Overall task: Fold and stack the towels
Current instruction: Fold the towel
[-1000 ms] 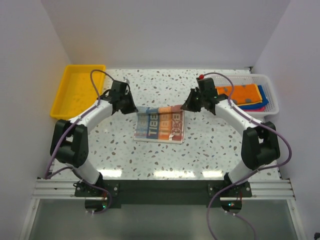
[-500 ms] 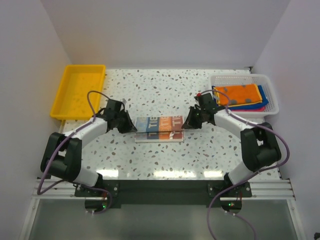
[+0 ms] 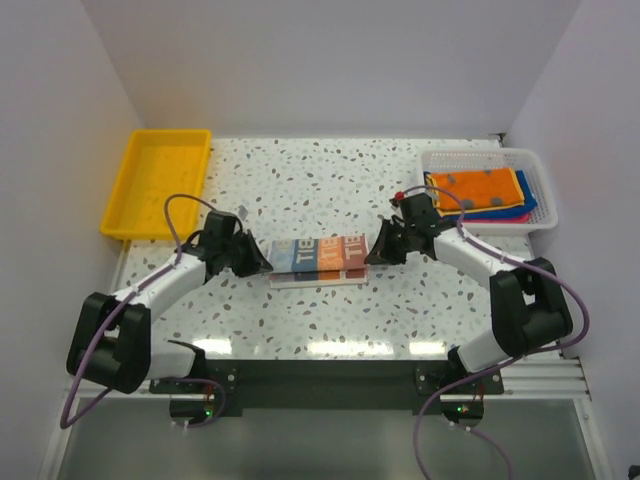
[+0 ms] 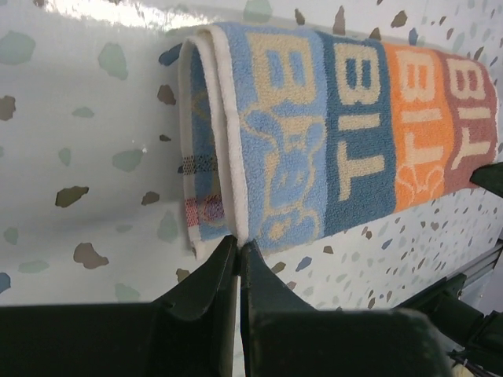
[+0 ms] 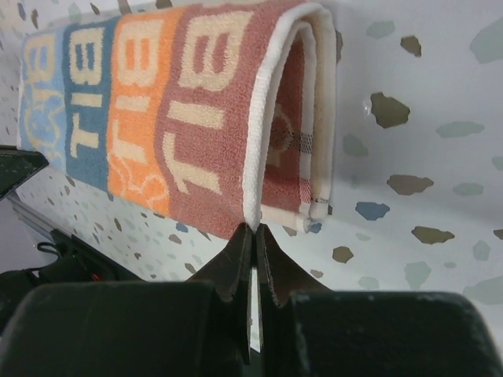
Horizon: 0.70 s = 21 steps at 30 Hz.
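Printed towel (image 4: 346, 149) hem sat pinched between the narrow, closed jaws of the left gripper (image 4: 238, 243). The tips met on the white edge of the upper layer at that short end. The right gripper (image 5: 255, 232) was shut in the same way on the upper layer's white hem at the opposite short end. In both wrist views the cloth lay doubled over, the upper layer's held edge still raised above the lower, with the fold line on the far side from the fingers.

Seen from above, the towel rested on the speckled table (image 3: 330, 180), left of the white mesh basket (image 3: 540, 190) and a little nearer the arm bases than it. Its long axis ran from one gripper to the other, pointing roughly toward the basket. Each arm held its own end, so neither was nearer. The first fold was still being laid down. Letting go would likely mean opening and backing outward along that axis, and a second fold would carry one short end over the other.

In the basket lay an orange towel (image 3: 480, 187) on top, with a blue towel (image 3: 527, 190) and a pink towel (image 3: 500, 216) showing beneath it.
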Available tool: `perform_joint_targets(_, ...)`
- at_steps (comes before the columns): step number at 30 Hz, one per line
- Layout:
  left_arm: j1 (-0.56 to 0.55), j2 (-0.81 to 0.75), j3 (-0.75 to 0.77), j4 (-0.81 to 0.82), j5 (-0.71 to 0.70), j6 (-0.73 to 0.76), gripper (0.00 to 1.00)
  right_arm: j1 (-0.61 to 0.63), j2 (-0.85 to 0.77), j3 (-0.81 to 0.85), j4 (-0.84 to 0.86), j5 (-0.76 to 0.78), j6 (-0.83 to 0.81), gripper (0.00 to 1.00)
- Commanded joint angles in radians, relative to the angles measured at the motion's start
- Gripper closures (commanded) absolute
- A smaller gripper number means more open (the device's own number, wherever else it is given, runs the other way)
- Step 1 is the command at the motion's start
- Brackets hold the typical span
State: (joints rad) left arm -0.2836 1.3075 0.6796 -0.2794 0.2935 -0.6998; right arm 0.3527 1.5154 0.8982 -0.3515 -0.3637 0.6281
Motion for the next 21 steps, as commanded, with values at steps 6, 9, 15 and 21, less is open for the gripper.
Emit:
perform_joint_targets(6, -0.02, -0.054, -0.113, 0.082, 0.001, -0.046, 1.0, -0.004, -0.015, -0.07, 0.011, 0.006, -0.021, 1.0)
perform_joint_targets(9, -0.038, -0.053, -0.136, 0.089, -0.027, -0.047, 1.0, -0.004, 0.008, -0.071, 0.014, 0.012, -0.024, 1.0)
perform_joint_targets(15, -0.052, -0.017, -0.175, 0.117, -0.065, -0.038, 0.97, 0.005, 0.022, -0.097, 0.034, 0.035, -0.024, 1.0)
perform_joint_targets(21, -0.066, 0.016, -0.209, 0.174, -0.08, -0.032, 0.73, 0.005, 0.06, -0.128, 0.083, 0.066, -0.022, 0.95)
